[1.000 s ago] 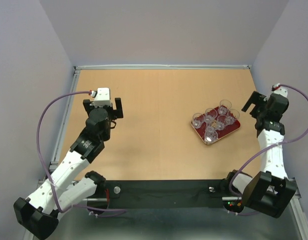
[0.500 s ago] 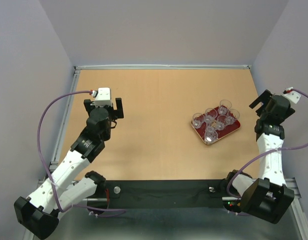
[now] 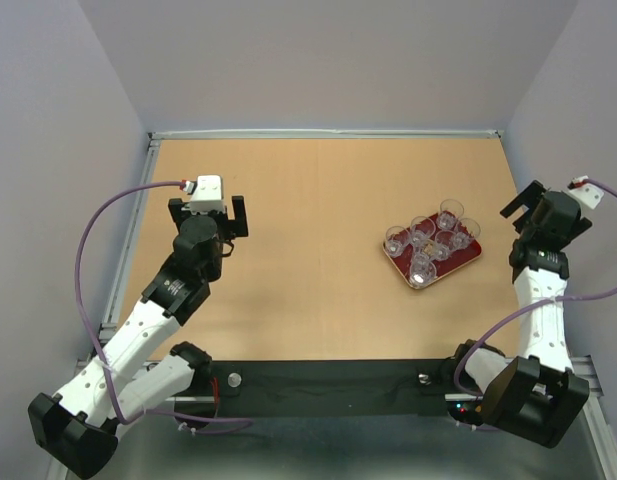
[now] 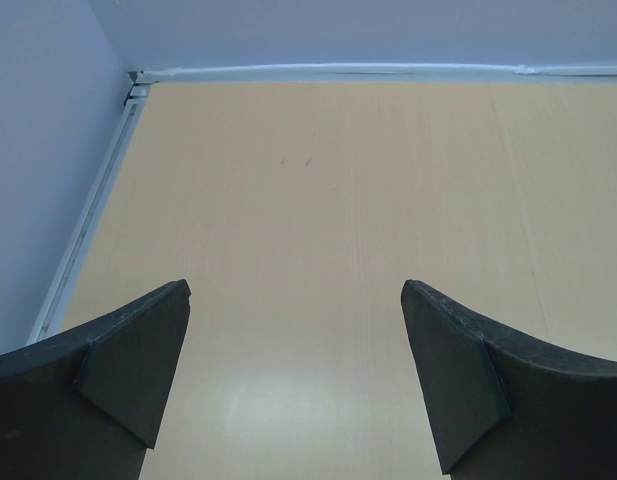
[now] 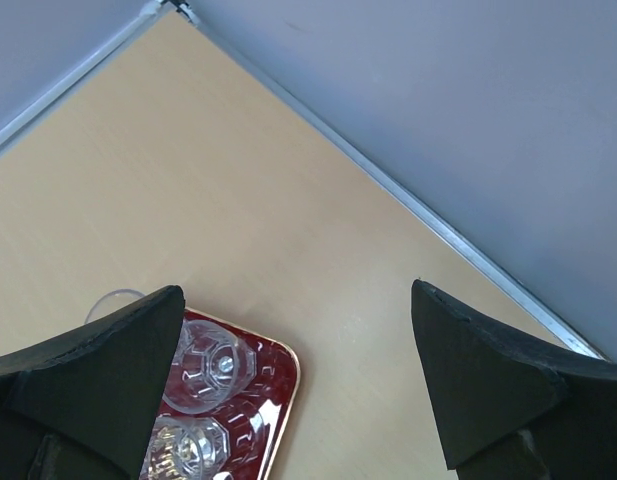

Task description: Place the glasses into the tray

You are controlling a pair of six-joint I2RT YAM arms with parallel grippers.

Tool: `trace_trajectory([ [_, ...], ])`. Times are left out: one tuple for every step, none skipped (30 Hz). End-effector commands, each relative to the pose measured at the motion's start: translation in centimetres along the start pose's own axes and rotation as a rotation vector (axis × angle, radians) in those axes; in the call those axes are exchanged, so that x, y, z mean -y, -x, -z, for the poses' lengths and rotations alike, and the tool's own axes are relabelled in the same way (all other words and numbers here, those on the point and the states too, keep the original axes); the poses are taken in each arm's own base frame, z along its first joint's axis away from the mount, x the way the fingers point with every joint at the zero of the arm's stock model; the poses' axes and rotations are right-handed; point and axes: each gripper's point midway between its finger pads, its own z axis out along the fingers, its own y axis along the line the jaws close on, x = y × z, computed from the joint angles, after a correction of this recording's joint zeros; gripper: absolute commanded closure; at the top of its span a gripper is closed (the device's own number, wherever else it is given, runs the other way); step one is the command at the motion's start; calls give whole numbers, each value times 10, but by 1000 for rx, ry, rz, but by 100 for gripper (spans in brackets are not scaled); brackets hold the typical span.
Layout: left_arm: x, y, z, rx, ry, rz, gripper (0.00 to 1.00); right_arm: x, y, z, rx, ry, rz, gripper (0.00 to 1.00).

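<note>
Here the left claw (image 4: 296,286) hangs over the table (image 4: 318,180), the right claw (image 5: 298,288) beside the tray (image 5: 271,372); both spread apart, empty.

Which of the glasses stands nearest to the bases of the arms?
The glass at the near corner of the tray; it stands alone in front, and the other five are all behind it.

I read bright, even, diffuse light across all three views; in the top view only a faint soft shadow hugs the left arm (image 3: 138,330). Left wrist: pale sheen on the table (image 4: 288,400) at 6 o'clock. Right wrist: the glasses (image 5: 210,362) at 7 o'clock glint, edges crisp.
</note>
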Motion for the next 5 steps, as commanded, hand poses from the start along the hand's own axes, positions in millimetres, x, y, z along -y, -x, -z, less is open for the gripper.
trace_trajectory([
  [0, 15, 0, 48, 1, 35, 1, 4, 12, 0, 63, -14, -11, 0],
  [-1, 15, 0, 50, 1, 36, 1, 4, 12, 0, 63, -11, -2, 0],
  [-1, 15, 0, 50, 1, 38, 1, 3, 10, -1, 60, -6, 5, 0],
  [0, 15, 0, 50, 1, 38, 1, 3, 11, 0, 64, -3, 10, 0],
  [0, 15, 0, 51, 0, 39, 1, 2, 12, 0, 68, 4, 17, 0],
])
